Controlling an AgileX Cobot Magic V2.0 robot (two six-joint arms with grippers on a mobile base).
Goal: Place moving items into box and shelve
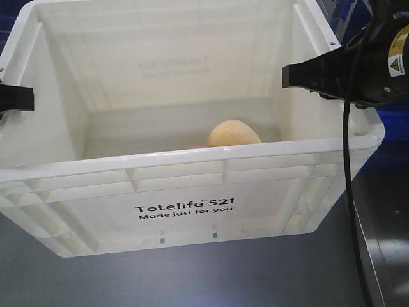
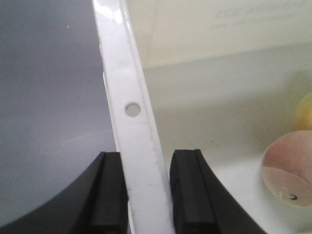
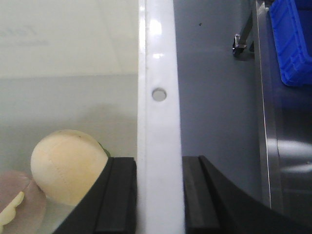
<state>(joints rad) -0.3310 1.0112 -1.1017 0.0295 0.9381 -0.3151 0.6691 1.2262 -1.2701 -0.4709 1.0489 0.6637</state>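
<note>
1. White crate is sitting over a grey surface, and its black print is facing your front camera.
2. You are carrying both fruits inside it. The yellow-orange fruit is lying on the crate floor close behind the front wall. The pinkish fruit is resting just beside it.
3. Your left gripper is straddling the crate's left rim. One finger is pressing the outer face and the other the inner face, so you are clamping the rim.
4. Your right gripper is doing the same on the right rim, squeezing it from both sides just below a small round hole.
5. You are seeing the yellow-orange fruit right next to the inner finger of your right gripper.
6. A blue bin is standing off to the right beyond the crate, well apart from it, and a black cable is hanging from your right arm past the crate's corner.
</note>
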